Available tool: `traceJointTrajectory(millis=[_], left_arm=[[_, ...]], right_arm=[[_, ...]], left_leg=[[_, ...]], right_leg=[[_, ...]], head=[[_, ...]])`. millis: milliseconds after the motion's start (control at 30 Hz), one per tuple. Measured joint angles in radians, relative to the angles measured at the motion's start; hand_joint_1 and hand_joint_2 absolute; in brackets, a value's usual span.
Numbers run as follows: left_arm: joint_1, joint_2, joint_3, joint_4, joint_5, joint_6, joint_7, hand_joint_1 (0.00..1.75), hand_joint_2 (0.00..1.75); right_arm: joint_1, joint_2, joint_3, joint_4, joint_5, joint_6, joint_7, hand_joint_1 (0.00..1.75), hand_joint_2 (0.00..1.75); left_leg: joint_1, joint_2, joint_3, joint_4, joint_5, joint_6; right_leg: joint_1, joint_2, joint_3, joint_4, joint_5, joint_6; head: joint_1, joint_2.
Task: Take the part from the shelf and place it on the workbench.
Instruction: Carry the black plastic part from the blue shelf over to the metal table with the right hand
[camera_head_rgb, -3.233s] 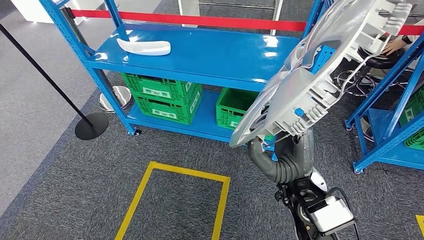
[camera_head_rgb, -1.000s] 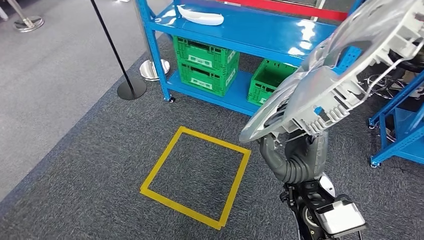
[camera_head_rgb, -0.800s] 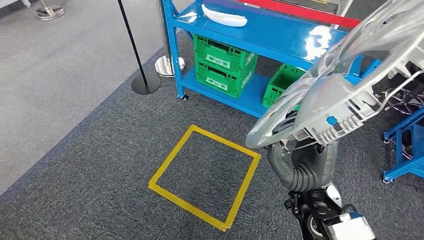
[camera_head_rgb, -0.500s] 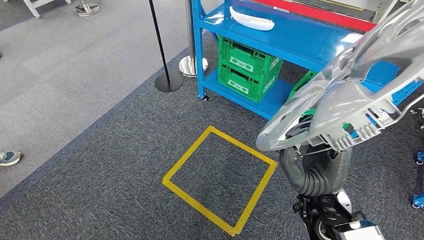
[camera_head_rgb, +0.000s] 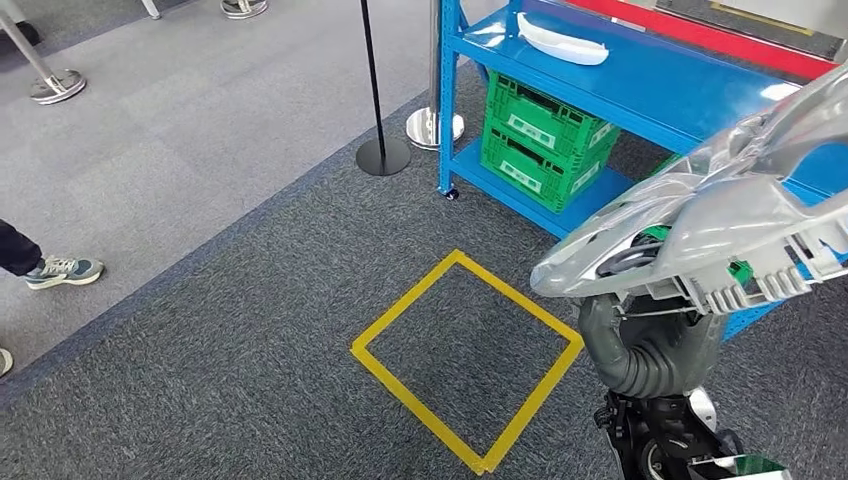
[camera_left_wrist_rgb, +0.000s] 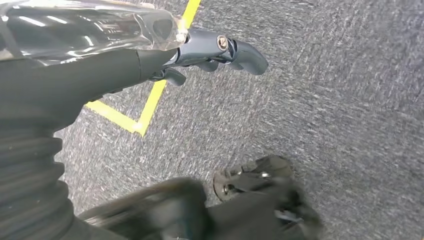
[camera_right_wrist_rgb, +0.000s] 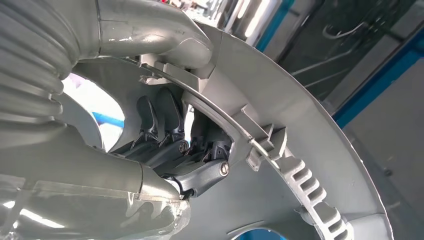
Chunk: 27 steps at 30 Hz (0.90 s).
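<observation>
Gripping the large silver part (camera_head_rgb: 720, 215) from beneath: right hand (camera_right_wrist_rgb: 170, 150), dark fingers (camera_right_wrist_rgb: 155, 117) hooked through an opening in the ribbed back and grey thumb pressed over the rim, part held up in the air at the right of the head view, tilted, above the grey carpet (camera_head_rgb: 250, 330). Hanging low over the same carpet: left hand (camera_left_wrist_rgb: 210, 55), fingers curled in loosely with nothing in them. Marked on the carpet just left of the held part: yellow tape square (camera_head_rgb: 465, 360). Standing behind: blue shelf (camera_head_rgb: 660, 85), with a white curved piece (camera_head_rgb: 562, 40) on its upper level and green crates (camera_head_rgb: 545, 145) below. Left of the shelf: a black stanchion (camera_head_rgb: 375, 90); at the far left edge, a person's shoe (camera_head_rgb: 62, 270).
</observation>
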Motion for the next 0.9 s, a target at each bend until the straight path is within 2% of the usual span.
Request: traceJointTrajectory(millis=[33, 67, 100, 133, 167, 233, 267, 300, 333, 367, 400, 467, 500, 533, 600, 633, 667, 733, 800, 833, 867, 900], left_arm=[[-0.001, 0.001, 0.000, 0.000, 0.001, 0.000, 0.001, 0.00, 1.75], [0.000, 0.003, 0.000, 0.000, 0.003, 0.000, 0.002, 0.00, 1.75], [0.002, 0.004, 0.001, 0.000, 0.005, 0.001, 0.003, 0.00, 1.75], [0.004, 0.005, 0.001, 0.000, 0.007, 0.002, 0.004, 0.00, 1.75], [0.004, 0.005, 0.001, 0.000, 0.008, 0.003, 0.004, 0.00, 1.75], [0.004, 0.004, 0.001, 0.000, 0.009, 0.004, 0.004, 0.00, 1.75], [0.004, 0.003, 0.001, 0.000, 0.008, 0.004, 0.005, 0.00, 1.75], [0.004, 0.003, 0.001, 0.000, 0.008, 0.004, 0.006, 0.00, 1.75], [0.005, 0.003, 0.002, 0.000, 0.008, 0.004, 0.008, 0.00, 1.75], [0.005, 0.003, 0.002, 0.000, 0.007, 0.004, 0.009, 0.00, 1.75], [0.005, 0.003, 0.002, 0.000, 0.005, 0.004, 0.011, 0.00, 1.75], [0.005, 0.003, 0.001, 0.000, 0.001, 0.003, 0.013, 0.00, 1.75], [0.005, 0.003, 0.001, 0.000, 0.000, 0.003, 0.014, 0.00, 1.75], [0.005, 0.004, 0.001, 0.000, -0.001, 0.002, 0.014, 0.00, 1.75], [0.007, 0.004, 0.001, 0.000, -0.002, 0.002, 0.014, 0.00, 1.75], [0.008, 0.004, 0.001, 0.000, -0.003, 0.002, 0.015, 0.00, 1.75], [0.007, 0.004, 0.001, 0.000, -0.004, 0.001, 0.015, 0.00, 1.75], [0.005, 0.003, 0.001, 0.000, -0.007, -0.001, 0.016, 0.00, 1.75], [0.002, 0.002, 0.001, 0.000, -0.010, -0.002, 0.017, 0.00, 1.75], [0.001, 0.002, 0.000, 0.000, -0.011, -0.002, 0.018, 0.00, 1.75], [0.001, 0.002, 0.000, 0.000, -0.012, -0.002, 0.020, 0.00, 1.75], [0.002, 0.002, 0.000, 0.000, -0.012, -0.002, 0.021, 0.00, 1.75]], right_arm=[[0.002, 0.000, -0.001, -0.002, -0.002, 0.000, -0.003, 1.75, 1.75], [0.003, 0.000, -0.002, -0.003, -0.006, 0.001, -0.005, 1.75, 1.75], [0.003, 0.001, -0.002, -0.004, -0.010, 0.002, -0.006, 1.75, 1.75], [0.002, 0.001, -0.003, -0.004, -0.015, 0.004, -0.007, 1.75, 1.75], [0.002, 0.001, -0.005, -0.004, -0.018, 0.004, -0.008, 1.75, 1.75], [0.002, 0.000, -0.010, -0.004, -0.021, 0.006, -0.011, 1.75, 1.75], [0.002, -0.001, -0.011, -0.004, -0.021, 0.007, -0.013, 1.75, 1.75], [0.003, -0.002, -0.013, -0.004, -0.022, 0.007, -0.013, 1.75, 1.75], [0.002, -0.002, -0.014, -0.004, -0.023, 0.008, -0.013, 1.75, 1.75], [0.002, -0.002, -0.016, -0.004, -0.024, 0.008, -0.013, 1.75, 1.75], [0.002, -0.002, -0.018, -0.005, -0.025, 0.008, -0.013, 1.75, 1.75], [0.003, -0.003, -0.021, -0.009, -0.026, 0.008, -0.013, 1.75, 1.75], [0.006, -0.003, -0.024, -0.012, -0.028, 0.008, -0.013, 1.75, 1.75], [0.009, -0.003, -0.026, -0.016, -0.029, 0.007, -0.013, 1.75, 1.75], [0.014, -0.002, -0.028, -0.024, -0.032, 0.006, -0.013, 1.75, 1.75], [0.016, -0.001, -0.029, -0.029, -0.033, 0.005, -0.013, 1.75, 1.75], [0.019, 0.001, -0.030, -0.035, -0.034, 0.004, -0.013, 1.75, 1.75], [0.031, 0.004, -0.035, -0.047, -0.034, 0.003, -0.014, 1.75, 1.75], [0.043, 0.005, -0.041, -0.054, -0.034, 0.003, -0.015, 1.75, 1.75], [0.047, 0.005, -0.043, -0.056, -0.034, 0.003, -0.015, 1.75, 1.75], [0.050, 0.006, -0.044, -0.058, -0.035, 0.003, -0.016, 1.75, 1.75], [0.051, 0.006, -0.045, -0.060, -0.035, 0.004, -0.016, 1.75, 1.75]], left_leg=[[-0.004, 0.000, 0.001, -0.007, -0.003, 0.004], [-0.005, -0.013, -0.001, -0.009, -0.001, 0.010], [-0.002, -0.023, 0.002, -0.013, 0.003, 0.015], [0.001, -0.034, 0.006, -0.017, 0.007, 0.021], [0.004, -0.045, 0.009, -0.020, 0.012, 0.027], [0.008, -0.070, 0.010, -0.022, 0.016, 0.034], [0.007, -0.083, 0.009, -0.021, 0.017, 0.036], [0.007, -0.098, 0.008, -0.021, 0.017, 0.036], [0.007, -0.113, 0.008, -0.019, 0.017, 0.036], [0.008, -0.128, 0.008, -0.016, 0.016, 0.035], [0.009, -0.144, 0.008, -0.011, 0.015, 0.032], [0.011, -0.172, 0.002, 0.001, 0.010, 0.023], [0.012, -0.183, -0.004, 0.006, 0.009, 0.018], [0.013, -0.194, -0.011, 0.009, 0.010, 0.012], [0.016, -0.207, -0.021, 0.010, 0.013, 0.002], [0.015, -0.193, -0.028, 0.019, 0.008, -0.003], [0.014, -0.167, -0.042, 0.044, -0.007, -0.007], [0.012, -0.102, -0.097, 0.156, -0.063, -0.014], [0.015, -0.078, -0.159, 0.281, -0.108, -0.017], [0.015, -0.075, -0.169, 0.303, -0.108, -0.017], [0.015, -0.072, -0.157, 0.282, -0.089, -0.016], [0.014, -0.065, -0.126, 0.225, -0.058, -0.014]], right_leg=[[0.001, -0.009, 0.002, -0.001, -0.001, 0.005], [0.000, -0.018, 0.005, -0.003, -0.001, 0.011], [-0.001, -0.018, 0.007, -0.002, -0.004, 0.017], [-0.003, -0.003, 0.006, 0.008, -0.014, 0.022], [-0.004, 0.021, -0.004, 0.037, -0.035, 0.026], [-0.005, 0.073, -0.057, 0.159, -0.100, 0.029], [-0.005, 0.084, -0.088, 0.228, -0.128, 0.030], [-0.005, 0.088, -0.110, 0.274, -0.140, 0.030], [-0.005, 0.089, -0.115, 0.282, -0.131, 0.030], [-0.006, 0.092, -0.101, 0.246, -0.103, 0.029], [-0.008, 0.103, -0.071, 0.178, -0.064, 0.029], [-0.014, 0.145, -0.016, 0.055, -0.016, 0.030], [-0.015, 0.161, -0.003, 0.024, -0.009, 0.029], [-0.013, 0.167, -0.001, 0.019, -0.013, 0.026], [-0.011, 0.147, 0.000, 0.016, -0.009, 0.016], [-0.012, 0.135, 0.002, 0.015, -0.007, 0.010], [-0.013, 0.122, 0.003, 0.013, -0.006, 0.004], [-0.012, 0.095, 0.005, 0.012, -0.007, -0.003], [-0.010, 0.067, 0.005, 0.012, -0.009, -0.006], [-0.010, 0.053, 0.006, 0.012, -0.010, -0.006], [-0.010, 0.040, 0.007, 0.012, -0.011, -0.006], [-0.010, 0.029, 0.009, 0.012, -0.013, -0.006]], head=[[0.001, 0.000], [0.001, 0.000], [0.000, 0.000], [0.001, 0.000], [0.003, 0.000], [0.009, 0.000], [0.011, 0.000], [0.012, 0.000], [0.012, 0.000], [0.012, 0.000], [0.012, 0.000], [0.012, 0.000], [0.012, 0.000], [0.012, 0.000], [0.012, 0.000], [0.009, 0.000], [0.004, 0.000], [-0.006, 0.000], [-0.009, 0.000], [-0.009, 0.000], [-0.009, 0.000], [-0.009, 0.000]])
